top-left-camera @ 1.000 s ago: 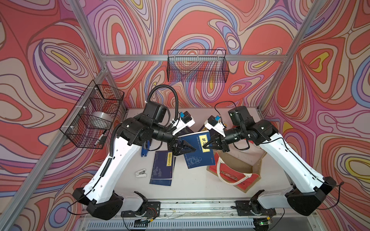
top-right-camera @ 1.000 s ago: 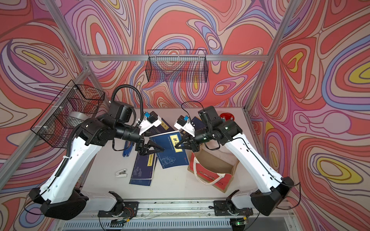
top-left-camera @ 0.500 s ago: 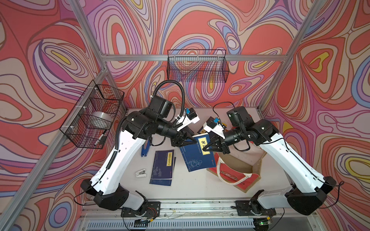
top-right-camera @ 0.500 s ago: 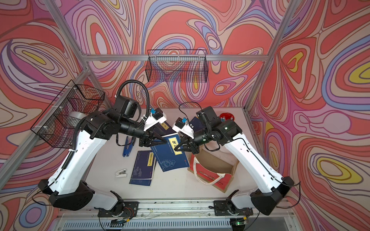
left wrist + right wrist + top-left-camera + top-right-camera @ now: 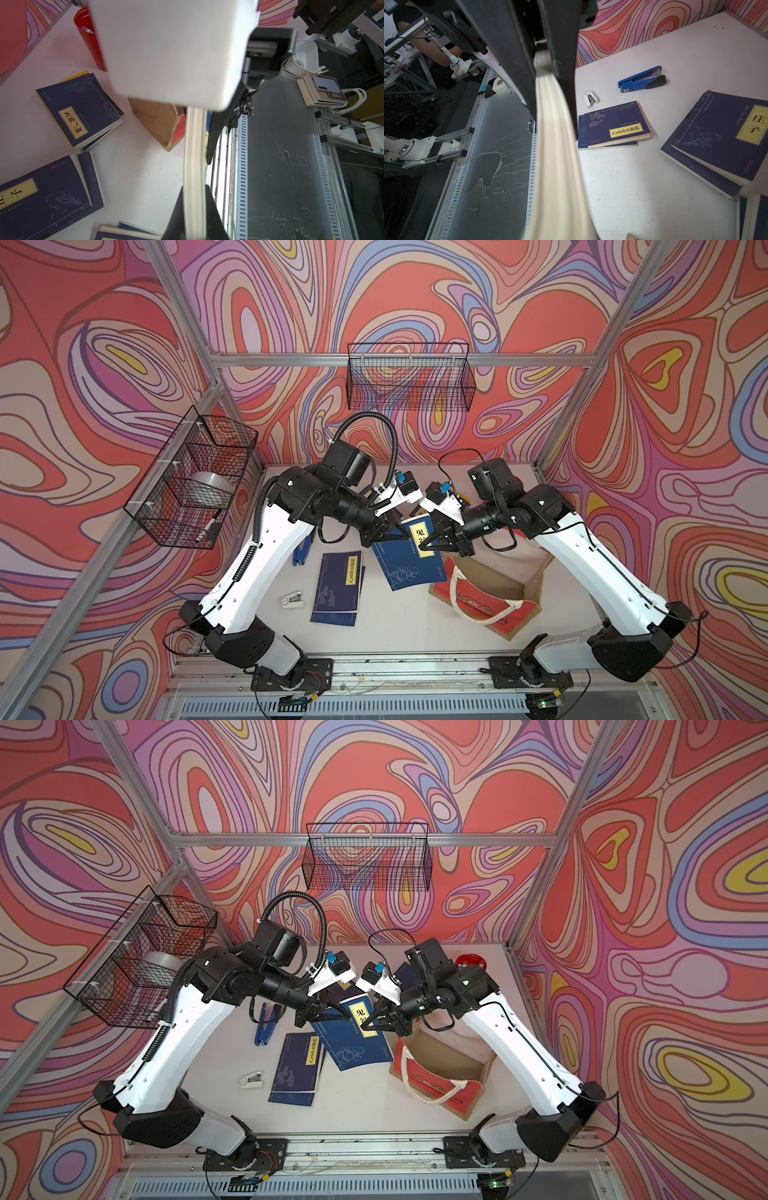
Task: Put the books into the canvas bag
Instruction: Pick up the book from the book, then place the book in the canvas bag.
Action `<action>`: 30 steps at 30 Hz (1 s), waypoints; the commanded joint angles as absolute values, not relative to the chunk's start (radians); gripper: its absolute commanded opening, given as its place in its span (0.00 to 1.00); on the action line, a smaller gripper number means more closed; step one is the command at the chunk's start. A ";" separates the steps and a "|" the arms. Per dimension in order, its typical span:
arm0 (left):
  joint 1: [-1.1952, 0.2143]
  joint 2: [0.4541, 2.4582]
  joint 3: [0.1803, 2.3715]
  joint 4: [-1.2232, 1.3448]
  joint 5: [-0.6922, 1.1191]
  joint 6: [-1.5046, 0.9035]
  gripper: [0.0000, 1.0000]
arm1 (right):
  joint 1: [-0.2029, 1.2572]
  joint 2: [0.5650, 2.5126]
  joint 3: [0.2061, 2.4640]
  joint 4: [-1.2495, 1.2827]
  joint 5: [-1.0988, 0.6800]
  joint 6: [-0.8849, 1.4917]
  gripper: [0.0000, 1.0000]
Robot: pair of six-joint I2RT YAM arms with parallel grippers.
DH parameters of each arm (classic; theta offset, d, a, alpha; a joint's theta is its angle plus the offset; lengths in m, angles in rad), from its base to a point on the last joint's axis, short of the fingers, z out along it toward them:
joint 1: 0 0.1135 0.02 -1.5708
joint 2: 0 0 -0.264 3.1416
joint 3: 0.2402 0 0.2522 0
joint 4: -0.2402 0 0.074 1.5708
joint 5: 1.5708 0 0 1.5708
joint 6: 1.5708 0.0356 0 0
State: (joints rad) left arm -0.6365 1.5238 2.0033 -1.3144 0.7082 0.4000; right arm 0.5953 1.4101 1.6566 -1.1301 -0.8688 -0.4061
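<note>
We log a white table with both arms meeting over its middle. The canvas bag stands open on the right half toward the front, with a white rope handle draped over a red panel and the cream lining showing. The held book, navy, yellow label up, hangs tilted above the table just left of the bag's rim; we see it outside the bag. The left gripper is clamped on its far left edge: in the left wrist view, black fingers press both sides of the page block. The right gripper is closed on the label side. Two stacked books lie flat left of the held one; more books lie farther back. A blue stapler and a small white staple remover sit by the left arm.
</note>
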 commanded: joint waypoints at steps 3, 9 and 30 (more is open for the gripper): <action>-0.636 1.483 1.973 -1.259 0.559 0.384 0.00 | 0.590 1.322 1.606 -0.923 -0.637 -0.237 0.52; -0.635 1.391 1.849 -1.108 0.419 0.302 0.00 | 0.541 1.260 1.645 -0.949 -0.184 -0.039 0.86; -0.903 1.729 2.313 -1.016 0.401 -0.053 0.00 | 0.005 1.076 1.536 -1.318 0.380 0.382 0.98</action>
